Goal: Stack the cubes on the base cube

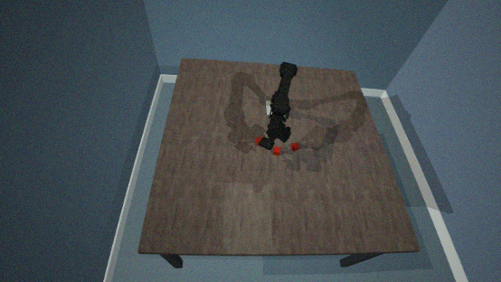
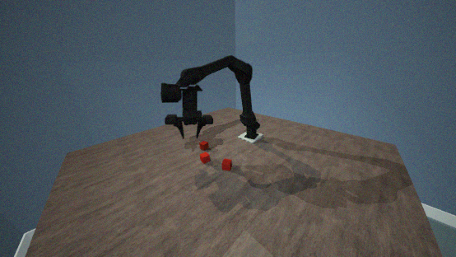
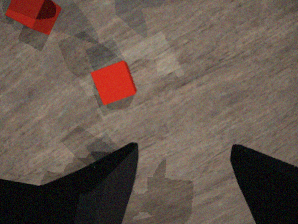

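Red cubes, three of them, sit apart on the wooden table (image 1: 226, 217) (image 2: 144, 198) (image 3: 210, 110), well inside its edges; above, the jaws (image 2: 190, 137) hang open, pointing down!

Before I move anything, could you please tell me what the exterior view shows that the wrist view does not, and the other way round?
Only the exterior view shows a third red cube, the whole arm and its white base plate.

Only the wrist view looks down between the fingers at close range, with a dark shadow patch across part of the red cube at the picture's upper left.

Both show at least two red cubes on the wooden table, and the gripper with its fingers apart and nothing between them.
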You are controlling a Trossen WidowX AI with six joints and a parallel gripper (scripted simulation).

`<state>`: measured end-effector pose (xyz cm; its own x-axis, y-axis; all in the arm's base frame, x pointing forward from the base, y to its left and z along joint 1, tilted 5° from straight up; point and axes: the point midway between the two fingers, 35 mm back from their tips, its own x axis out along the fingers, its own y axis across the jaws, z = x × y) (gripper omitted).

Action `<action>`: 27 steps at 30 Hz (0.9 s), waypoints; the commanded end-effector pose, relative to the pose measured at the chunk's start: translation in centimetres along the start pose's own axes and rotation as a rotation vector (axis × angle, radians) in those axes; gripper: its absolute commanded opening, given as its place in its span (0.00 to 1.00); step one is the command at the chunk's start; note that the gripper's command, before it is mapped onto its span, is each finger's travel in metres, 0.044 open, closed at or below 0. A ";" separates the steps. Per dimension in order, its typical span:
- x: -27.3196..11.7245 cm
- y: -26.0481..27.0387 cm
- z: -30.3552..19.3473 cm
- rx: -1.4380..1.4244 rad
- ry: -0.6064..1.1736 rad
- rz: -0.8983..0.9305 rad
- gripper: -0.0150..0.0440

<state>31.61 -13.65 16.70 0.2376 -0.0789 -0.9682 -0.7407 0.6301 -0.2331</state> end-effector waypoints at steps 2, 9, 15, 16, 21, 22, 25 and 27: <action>-1.9 3.3 3.0 -0.250 0.015 0.104 0.70; -2.4 4.4 3.7 -0.322 0.019 0.137 0.70; -0.4 4.5 3.7 -0.322 0.019 0.137 0.70; 0.3 4.6 3.7 -0.322 0.019 0.137 0.70; 3.7 5.2 3.5 -0.322 0.019 0.137 0.70; 3.8 5.2 3.5 -0.322 0.019 0.137 0.70; 3.8 5.2 3.5 -0.322 0.019 0.137 0.70; 4.3 5.3 3.4 -0.322 0.019 0.137 0.70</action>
<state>30.91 -7.96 12.34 0.1121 -0.0212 -0.9935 -0.9237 0.3665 -0.1120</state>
